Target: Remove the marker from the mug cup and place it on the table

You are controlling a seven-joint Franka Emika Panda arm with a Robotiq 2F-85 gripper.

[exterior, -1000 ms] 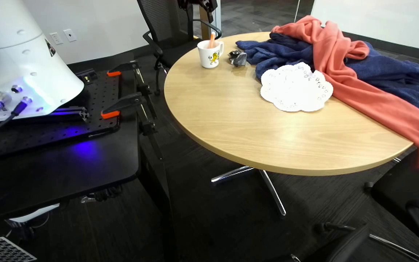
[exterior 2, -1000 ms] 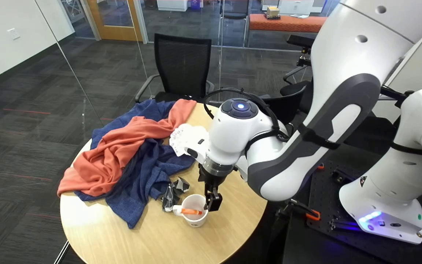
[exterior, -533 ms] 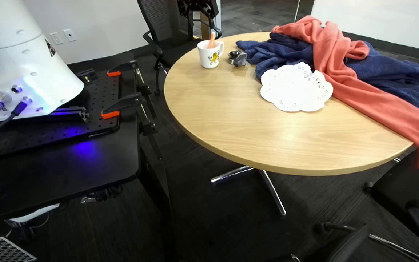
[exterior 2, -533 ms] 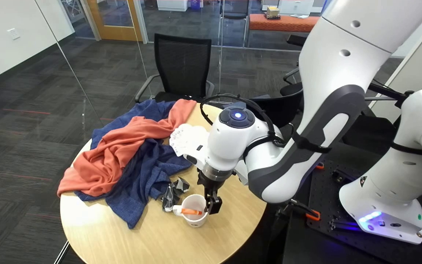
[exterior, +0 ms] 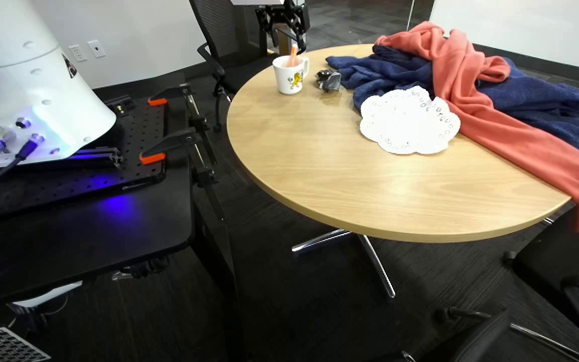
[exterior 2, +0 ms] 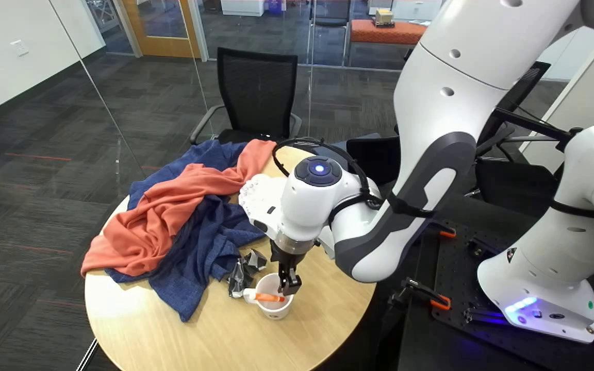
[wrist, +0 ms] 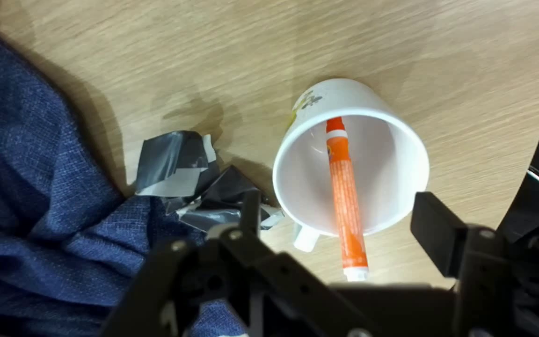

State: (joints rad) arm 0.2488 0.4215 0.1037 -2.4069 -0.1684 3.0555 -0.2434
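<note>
The orange marker (wrist: 345, 201) leans inside the white mug cup (wrist: 351, 96). Its white end sticks out over the rim near the handle. The marker (exterior: 293, 56) and the mug cup (exterior: 284, 78) also show in an exterior view, near the edge of the round wooden table (exterior: 319, 166). My gripper (wrist: 338, 208) is open and empty. In the wrist view its fingers stand apart to either side of the marker's upper part, without touching it. In an exterior view my gripper (exterior: 288, 46) is just above and behind the mug. In another exterior view its near finger (exterior 2: 291, 285) overlaps the mug's rim.
Crumpled black wrapping (wrist: 176, 164) lies close beside the mug. A dark blue cloth (exterior 2: 214, 252) and a coral cloth (exterior 2: 168, 216) cover part of the table. A white scalloped doily (exterior: 410, 120) lies beside them. Office chairs (exterior 2: 258, 93) stand around.
The arm has swung and my gripper has come lower and closer to the mug, moving over its rim. The mug and marker have not moved.
</note>
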